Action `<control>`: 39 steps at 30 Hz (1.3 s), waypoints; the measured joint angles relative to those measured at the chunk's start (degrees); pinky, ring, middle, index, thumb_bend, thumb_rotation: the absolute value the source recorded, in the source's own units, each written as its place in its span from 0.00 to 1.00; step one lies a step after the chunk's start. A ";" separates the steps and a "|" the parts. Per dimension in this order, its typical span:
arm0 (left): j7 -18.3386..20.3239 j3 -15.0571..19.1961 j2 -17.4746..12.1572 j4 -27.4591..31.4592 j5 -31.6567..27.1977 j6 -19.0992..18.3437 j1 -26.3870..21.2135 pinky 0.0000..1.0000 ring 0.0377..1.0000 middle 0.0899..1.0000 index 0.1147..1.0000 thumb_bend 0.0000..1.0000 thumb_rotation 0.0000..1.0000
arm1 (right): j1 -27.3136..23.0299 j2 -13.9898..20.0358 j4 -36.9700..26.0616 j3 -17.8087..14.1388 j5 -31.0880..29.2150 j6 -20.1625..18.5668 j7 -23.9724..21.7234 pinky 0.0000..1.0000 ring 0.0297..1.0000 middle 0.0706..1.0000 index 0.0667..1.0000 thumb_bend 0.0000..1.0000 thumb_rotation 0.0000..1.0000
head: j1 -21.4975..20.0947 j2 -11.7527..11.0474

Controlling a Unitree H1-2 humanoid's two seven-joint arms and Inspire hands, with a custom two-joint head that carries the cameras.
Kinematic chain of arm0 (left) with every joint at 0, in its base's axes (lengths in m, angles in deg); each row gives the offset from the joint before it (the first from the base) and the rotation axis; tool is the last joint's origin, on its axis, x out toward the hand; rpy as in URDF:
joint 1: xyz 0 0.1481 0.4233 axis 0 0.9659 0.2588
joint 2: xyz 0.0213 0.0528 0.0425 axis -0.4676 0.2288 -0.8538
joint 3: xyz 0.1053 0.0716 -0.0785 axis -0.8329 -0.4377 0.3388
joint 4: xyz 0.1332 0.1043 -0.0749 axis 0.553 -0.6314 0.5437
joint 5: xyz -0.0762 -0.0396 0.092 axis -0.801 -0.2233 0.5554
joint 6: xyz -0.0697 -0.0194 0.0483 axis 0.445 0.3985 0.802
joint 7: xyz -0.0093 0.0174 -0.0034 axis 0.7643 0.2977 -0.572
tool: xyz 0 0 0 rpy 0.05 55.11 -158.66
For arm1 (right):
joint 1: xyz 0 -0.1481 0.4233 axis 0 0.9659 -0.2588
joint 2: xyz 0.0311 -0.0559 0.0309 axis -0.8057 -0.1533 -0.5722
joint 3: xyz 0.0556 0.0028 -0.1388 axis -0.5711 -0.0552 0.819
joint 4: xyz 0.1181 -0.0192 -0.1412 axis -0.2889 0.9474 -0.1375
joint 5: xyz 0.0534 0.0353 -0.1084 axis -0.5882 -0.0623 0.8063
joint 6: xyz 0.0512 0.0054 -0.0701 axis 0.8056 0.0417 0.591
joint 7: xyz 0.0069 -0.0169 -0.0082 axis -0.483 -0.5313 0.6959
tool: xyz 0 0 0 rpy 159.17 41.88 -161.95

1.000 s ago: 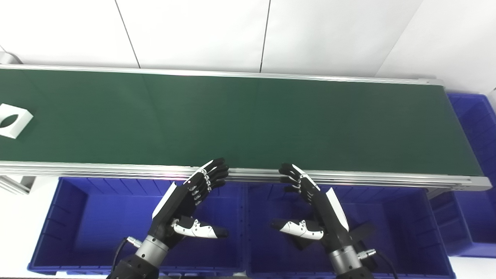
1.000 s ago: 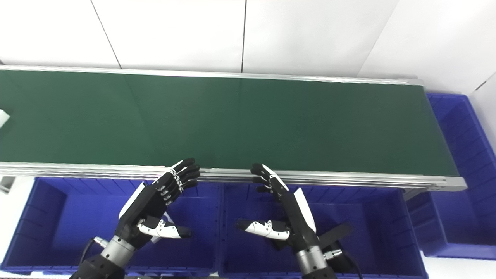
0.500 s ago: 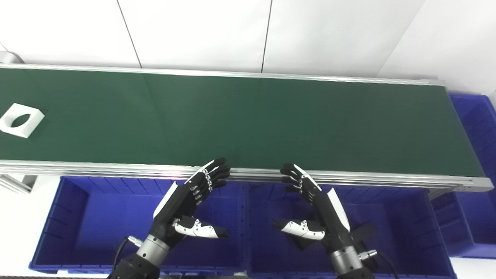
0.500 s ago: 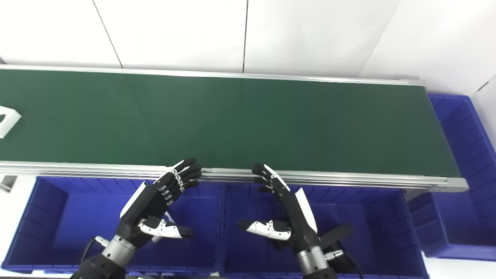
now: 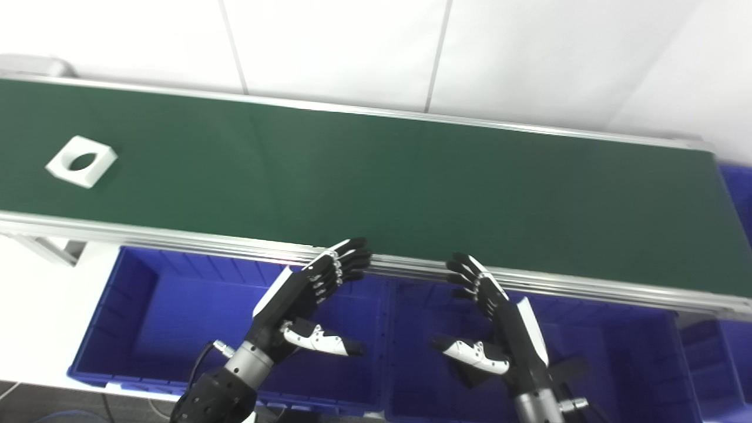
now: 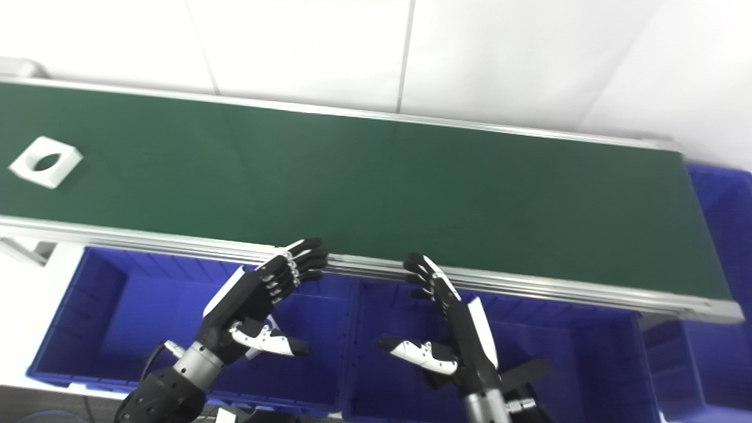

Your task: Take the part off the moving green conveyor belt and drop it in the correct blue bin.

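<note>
A white square part with an oval hole (image 5: 81, 161) lies on the green conveyor belt (image 5: 376, 176) at its far left. My left hand (image 5: 305, 299) hovers open over the left blue bin (image 5: 147, 329), fingertips near the belt's front rail. Over the middle blue bin (image 5: 617, 352) my right hand (image 5: 499, 317) is open too. Both hands hold nothing and are far to the right of the part.
A third blue bin (image 6: 719, 194) stands past the belt's right end. An aluminium rail (image 5: 176, 238) runs along the belt's near edge, above the bins. A white wall rises behind the belt. In the left bin a small white object (image 6: 267, 326) shows partly behind my left hand.
The camera has turned left and tilted, shifting the whole picture. The white part has travelled rightward along the belt. Both hands keep their open pose over the bins.
</note>
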 measured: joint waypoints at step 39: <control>-2.96 5.84 -5.64 23.09 11.14 -11.04 -6.81 0.75 0.80 0.82 0.81 0.86 0.15 | -2.34 -0.06 6.48 -1.42 -0.79 5.25 0.47 0.77 0.83 0.85 0.92 0.67 0.42 | 13.81 -8.01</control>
